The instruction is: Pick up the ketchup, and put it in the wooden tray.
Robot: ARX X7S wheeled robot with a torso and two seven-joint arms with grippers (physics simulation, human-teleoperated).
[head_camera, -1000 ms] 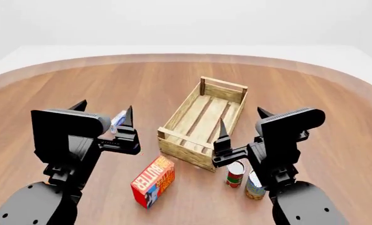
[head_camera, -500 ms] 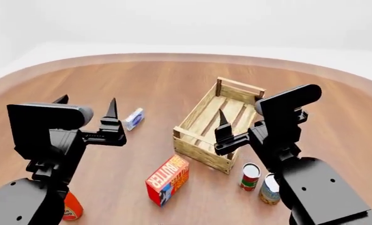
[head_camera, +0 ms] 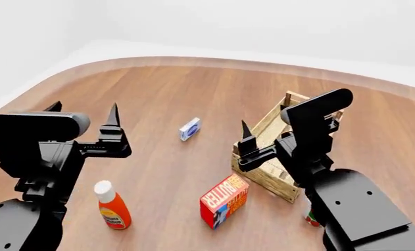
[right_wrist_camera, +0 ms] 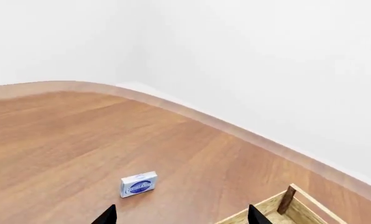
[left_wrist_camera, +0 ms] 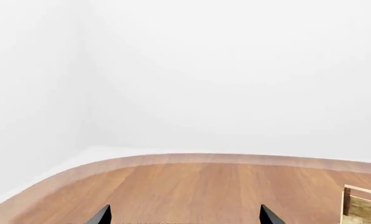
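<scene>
The ketchup (head_camera: 113, 208), an orange-red bottle with a white cap, stands upright on the wooden table at the near left, just right of and below my left arm. My left gripper (head_camera: 83, 111) is open and empty, held above the table behind the bottle. The wooden tray (head_camera: 265, 127) lies at the right, partly hidden by my right arm. My right gripper (head_camera: 265, 125) is open and empty over the tray's near left side. The left wrist view shows open fingertips (left_wrist_camera: 104, 213) and a tray corner (left_wrist_camera: 361, 208). The right wrist view shows the open gripper (right_wrist_camera: 181, 214) and a tray corner post (right_wrist_camera: 288, 199).
A red butter box (head_camera: 225, 201) stands in front of the tray. A small blue-white box (head_camera: 189, 128) lies mid-table and also shows in the right wrist view (right_wrist_camera: 138, 184). A can (head_camera: 309, 215) peeks out beside my right arm. The table's curved edge (head_camera: 124, 61) runs along the back.
The head view has swung left, bringing the whole ketchup bottle into view at the near left. The tray and butter box have shifted right in view. Both grippers stay open.
</scene>
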